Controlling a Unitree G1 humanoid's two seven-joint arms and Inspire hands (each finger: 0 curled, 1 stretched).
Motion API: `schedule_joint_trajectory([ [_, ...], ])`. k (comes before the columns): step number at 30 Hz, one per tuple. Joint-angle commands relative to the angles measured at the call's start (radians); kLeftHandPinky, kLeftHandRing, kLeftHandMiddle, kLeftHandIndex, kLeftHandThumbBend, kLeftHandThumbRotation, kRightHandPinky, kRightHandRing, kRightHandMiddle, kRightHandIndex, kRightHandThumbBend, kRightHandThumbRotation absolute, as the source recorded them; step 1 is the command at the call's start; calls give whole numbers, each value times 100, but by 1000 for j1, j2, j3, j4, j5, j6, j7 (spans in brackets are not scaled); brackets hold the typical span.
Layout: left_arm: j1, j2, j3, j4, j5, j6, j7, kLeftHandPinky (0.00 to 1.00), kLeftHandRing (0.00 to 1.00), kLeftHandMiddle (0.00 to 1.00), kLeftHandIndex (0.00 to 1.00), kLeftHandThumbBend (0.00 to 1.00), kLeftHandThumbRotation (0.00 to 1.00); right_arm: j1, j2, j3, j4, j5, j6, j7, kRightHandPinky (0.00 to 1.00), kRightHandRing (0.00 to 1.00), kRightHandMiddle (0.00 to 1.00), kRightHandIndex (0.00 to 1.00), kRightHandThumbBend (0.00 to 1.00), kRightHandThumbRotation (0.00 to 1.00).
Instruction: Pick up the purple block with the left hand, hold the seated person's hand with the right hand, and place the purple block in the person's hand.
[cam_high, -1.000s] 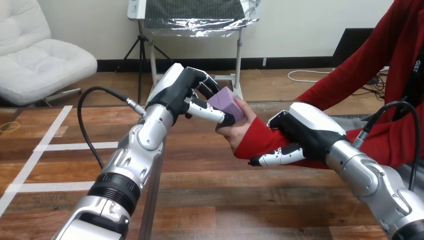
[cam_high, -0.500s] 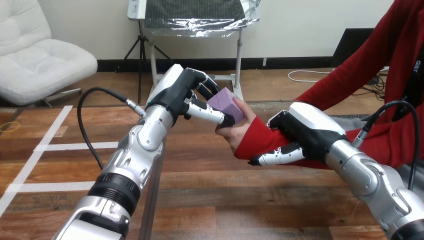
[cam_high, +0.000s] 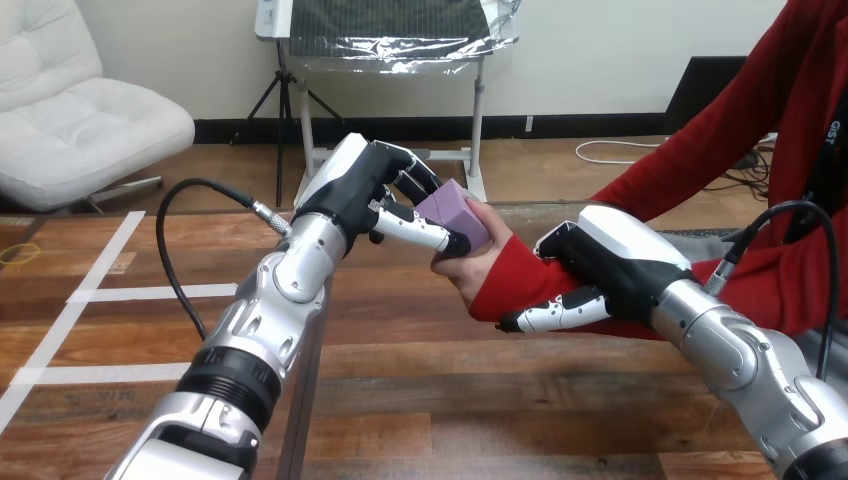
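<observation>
Left hand (cam_high: 362, 186) pinches the purple block (cam_high: 456, 201) against the person's hand (cam_high: 466, 266); right hand (cam_high: 622, 258) clasps the red-sleeved forearm (cam_high: 512, 280).

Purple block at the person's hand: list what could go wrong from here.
1. The purple cube-like block, gripped by the robot's left hand, rests against the person's hand, which cups it only partly; released too early, it may drop onto the wooden table.
2. The right hand curls round the person's red-sleeved forearm; a tug from either arm could squeeze or twist it.
</observation>
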Motion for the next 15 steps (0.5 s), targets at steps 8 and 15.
schedule_joint_trajectory([
  [8, -25, -15, -19, -48, -24, -18, -91, 51, 60, 63, 68, 76, 36, -101, 41, -21, -117, 39, -46, 3, 31, 34, 38, 39, 75, 41],
  [15, 3, -5, -1, -74, -42, -44, -92, 59, 69, 73, 78, 83, 64, -83, 33, -25, -131, 44, -30, 25, 30, 34, 38, 39, 77, 44],
])
